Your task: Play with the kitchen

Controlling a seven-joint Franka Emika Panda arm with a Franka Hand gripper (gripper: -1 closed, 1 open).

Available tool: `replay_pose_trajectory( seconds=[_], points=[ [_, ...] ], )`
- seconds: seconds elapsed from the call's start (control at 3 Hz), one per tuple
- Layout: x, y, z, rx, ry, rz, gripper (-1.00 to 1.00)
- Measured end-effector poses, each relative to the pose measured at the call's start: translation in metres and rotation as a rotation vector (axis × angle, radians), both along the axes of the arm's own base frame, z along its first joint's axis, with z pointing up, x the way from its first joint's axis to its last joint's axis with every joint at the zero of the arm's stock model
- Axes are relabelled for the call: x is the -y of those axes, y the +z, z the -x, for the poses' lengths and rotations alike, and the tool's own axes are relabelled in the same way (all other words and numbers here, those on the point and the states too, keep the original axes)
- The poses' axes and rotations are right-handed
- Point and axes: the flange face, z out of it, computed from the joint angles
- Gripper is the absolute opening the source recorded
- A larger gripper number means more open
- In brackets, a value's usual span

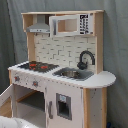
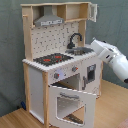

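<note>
The kitchen (image 1: 60, 75), white and light wood, stands on a wooden floor (image 2: 112, 107) before a grey curtain (image 1: 12, 40) in both exterior views. On its counter the hob (image 2: 52, 59), black with red rings, sits beside the sink (image 2: 80, 51), and the black faucet (image 1: 86, 59) curves over the basin against a white tiled back panel. The grey hood (image 2: 48, 21) hangs above the hob under the top shelf. In the first exterior view 2 knobs (image 1: 26, 80) show on the front rail. In the second exterior view the windowed oven door (image 2: 70, 102) hangs open, swung sideways and outward. The white arm (image 2: 112, 56) reaches in from the second exterior view's right, its end near the counter's sink side; whether the fingers are spread or pressed together cannot be told
</note>
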Motion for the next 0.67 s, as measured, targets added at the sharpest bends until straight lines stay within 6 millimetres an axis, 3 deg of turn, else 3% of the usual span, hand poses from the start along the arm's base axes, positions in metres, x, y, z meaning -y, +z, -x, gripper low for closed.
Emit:
replay_pose_trajectory(
  seconds=[0.67],
  points=[
    [0.033,0.047,0.021,0.076,-0.068,-0.146,1.0]
  ],
)
